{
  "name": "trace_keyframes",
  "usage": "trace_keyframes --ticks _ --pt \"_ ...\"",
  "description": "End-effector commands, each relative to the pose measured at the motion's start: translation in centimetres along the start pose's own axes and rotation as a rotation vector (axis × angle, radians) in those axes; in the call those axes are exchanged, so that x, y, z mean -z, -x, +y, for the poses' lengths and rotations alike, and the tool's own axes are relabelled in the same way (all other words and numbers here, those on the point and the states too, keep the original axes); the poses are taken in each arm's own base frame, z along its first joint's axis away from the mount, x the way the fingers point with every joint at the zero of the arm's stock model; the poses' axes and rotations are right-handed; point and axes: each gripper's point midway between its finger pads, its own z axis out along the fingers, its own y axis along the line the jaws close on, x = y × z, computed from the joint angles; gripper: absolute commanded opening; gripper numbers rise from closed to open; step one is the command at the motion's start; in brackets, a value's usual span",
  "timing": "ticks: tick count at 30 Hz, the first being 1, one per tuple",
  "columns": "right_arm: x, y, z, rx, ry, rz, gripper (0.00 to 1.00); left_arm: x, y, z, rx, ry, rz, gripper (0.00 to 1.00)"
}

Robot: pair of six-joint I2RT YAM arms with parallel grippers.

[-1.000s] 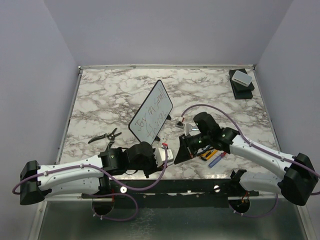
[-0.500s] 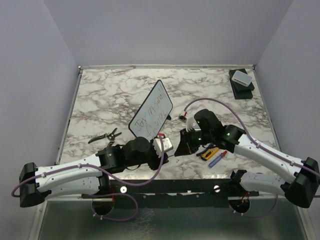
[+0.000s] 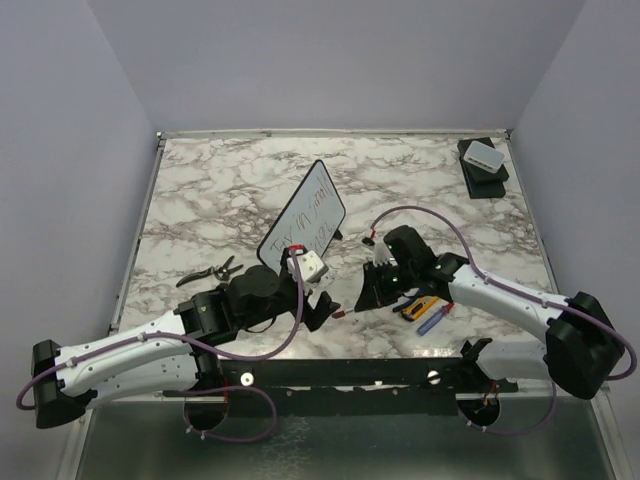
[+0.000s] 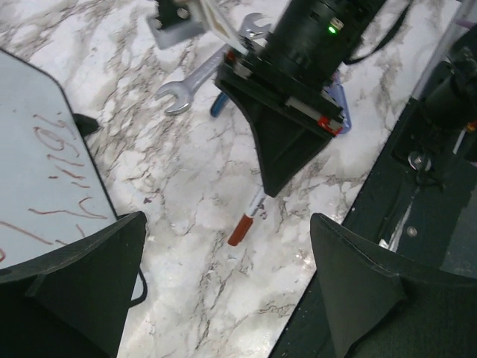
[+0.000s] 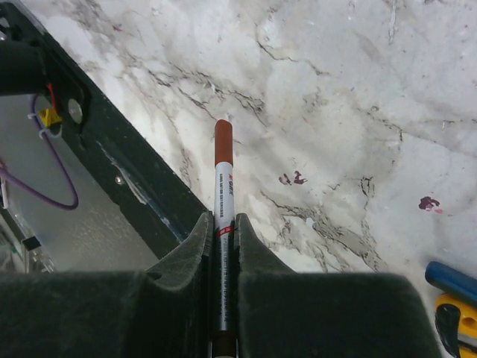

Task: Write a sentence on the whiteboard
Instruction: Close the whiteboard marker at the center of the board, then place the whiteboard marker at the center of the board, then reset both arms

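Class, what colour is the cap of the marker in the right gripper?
The cap of the marker is brownish red, clearest in the right wrist view.

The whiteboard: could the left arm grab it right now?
Probably yes: the jaws of the left arm stand open and empty right beside the whiteboard, only bare table between.

Bright, even light with soft shadows; close foregrounds slightly blurred.
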Motion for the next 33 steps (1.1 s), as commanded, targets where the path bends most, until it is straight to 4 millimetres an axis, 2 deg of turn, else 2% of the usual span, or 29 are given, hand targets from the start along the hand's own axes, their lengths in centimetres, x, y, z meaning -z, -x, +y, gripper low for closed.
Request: trace_keyframes --ticks 1,7,12,15,18,20,23,27,30,33 --pt "-1.8 0.3 -0.2 0.033 0.043 -0.003 0.13 -0.1 2.4 2.6 0.091 0.089 -0.072 0.92" --pt "-3.3 0.6 -3.2 -0.013 -0.077 0.011 0.53 -0.7 5.0 4.9 0.187 0.109 -0.123 0.94" --pt "-2.4 3.4 -5.1 -0.025 -0.187 -0.081 0.77 -1.1 9.6 6.4 0.211 0.136 -0.184 0.98" --pt "-0.6 6.3 -6.7 -0.047 -0.271 -0.179 0.85 -1.6 11.9 8.6 0.223 0.196 -0.194 0.99" --pt "2.0 9.2 -8.8 -0.086 -0.361 -0.286 0.86 -1.9 13.1 13.0 0.269 0.305 -0.193 0.99" --pt "4.5 11.0 -10.4 -0.119 -0.421 -0.368 0.87 -1.4 14.0 16.2 0.314 0.363 -0.214 0.99" --pt "9.0 13.5 -12.4 -0.159 -0.511 -0.513 0.87 1.1 15.3 21.4 0.369 0.49 -0.272 0.99" --pt "15.4 15.5 -13.9 -0.151 -0.689 -0.703 0.89 6.5 15.3 27.1 0.407 0.754 -0.331 0.99" --pt "19.5 16.4 -13.4 -0.093 -0.777 -0.84 0.89 11.2 13.6 29.7 0.401 1.011 -0.34 0.99" --pt "22.4 16.8 -12.3 -0.022 -0.805 -0.977 0.9 15.3 10.9 30.5 0.365 1.228 -0.317 0.99"
